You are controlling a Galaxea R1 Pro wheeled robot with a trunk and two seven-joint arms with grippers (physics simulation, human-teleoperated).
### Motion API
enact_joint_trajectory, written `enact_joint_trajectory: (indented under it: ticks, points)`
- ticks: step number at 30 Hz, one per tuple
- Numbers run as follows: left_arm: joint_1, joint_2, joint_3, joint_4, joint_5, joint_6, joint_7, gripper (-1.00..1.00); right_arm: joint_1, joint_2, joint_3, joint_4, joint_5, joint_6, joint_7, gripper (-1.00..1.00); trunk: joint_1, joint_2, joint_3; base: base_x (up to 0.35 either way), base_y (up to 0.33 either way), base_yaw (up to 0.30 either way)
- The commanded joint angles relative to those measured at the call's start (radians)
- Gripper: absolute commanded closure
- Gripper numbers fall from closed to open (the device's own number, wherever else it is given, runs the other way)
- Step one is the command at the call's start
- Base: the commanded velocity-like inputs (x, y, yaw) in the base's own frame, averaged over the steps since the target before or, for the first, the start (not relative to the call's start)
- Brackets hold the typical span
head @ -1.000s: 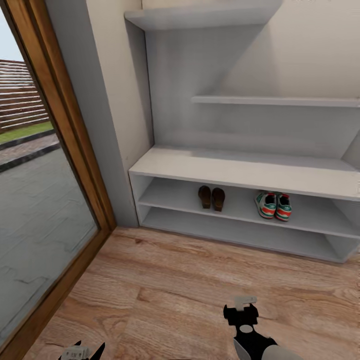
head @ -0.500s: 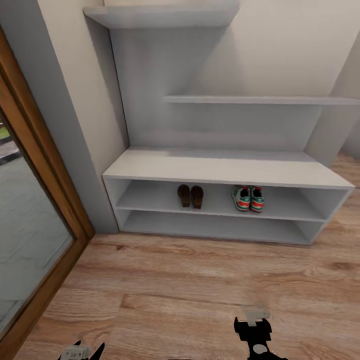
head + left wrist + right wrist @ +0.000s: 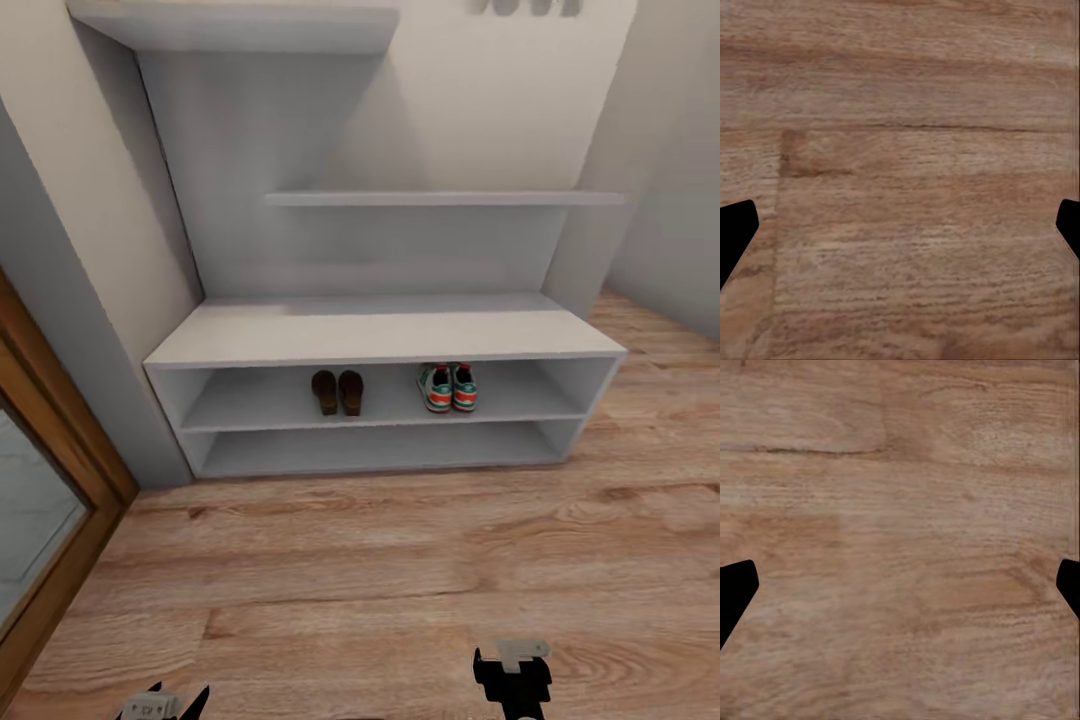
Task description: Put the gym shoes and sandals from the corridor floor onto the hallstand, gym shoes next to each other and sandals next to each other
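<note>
sandals [image 3: 337, 391] and gym shoes [image 3: 448, 387] share hallstand [image 3: 380, 337] compartment

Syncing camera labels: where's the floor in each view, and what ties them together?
Head view: floor spans the lower part, in front of the rack.
Left wrist view: floor between the open fingertips.
Right wrist view: floor between the open fingertips.
Shared landmark: the wood-grain planks.

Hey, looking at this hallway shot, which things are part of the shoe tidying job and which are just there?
Part of the job:
- gym shoes, side by side in the rack's upper compartment
- sandals, side by side, same compartment
- hallstand
- corridor floor

Just there:
- wooden door frame
- wall decoration
</note>
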Motion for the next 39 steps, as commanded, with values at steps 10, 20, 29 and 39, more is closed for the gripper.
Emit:
enact_joint_trajectory:
  ticks: [10, 20, 29, 39]
  points:
    - [-0.001, 0.000, 0.009, 0.004, -0.010, -0.007, -0.005, -1.00, 0.005, 0.001, -0.005, 0.001, 0.010, -0.003, -0.006, -1.00, 0.000, 0.000, -0.001, 0.000, 0.000, -0.260]
    - [-0.001, 0.000, 0.008, 0.004, -0.010, -0.007, -0.005, -1.00, 0.006, 0.004, -0.005, 0.000, 0.010, -0.003, -0.006, -1.00, -0.003, 0.001, 0.026, 0.000, 0.000, -0.080]
    - [-0.001, 0.002, 0.010, 0.008, -0.010, -0.006, -0.002, -1.00, 0.006, 0.007, -0.005, 0.000, 0.010, -0.004, -0.007, -1.00, -0.014, 0.017, 0.060, 0.000, 0.000, -0.002]
    - [-0.001, 0.001, 0.010, 0.008, -0.010, -0.006, 0.051, -1.00, 0.006, 0.008, -0.005, 0.001, 0.010, -0.004, -0.007, -1.00, -0.052, 0.087, 0.091, 0.000, 0.000, 0.000]
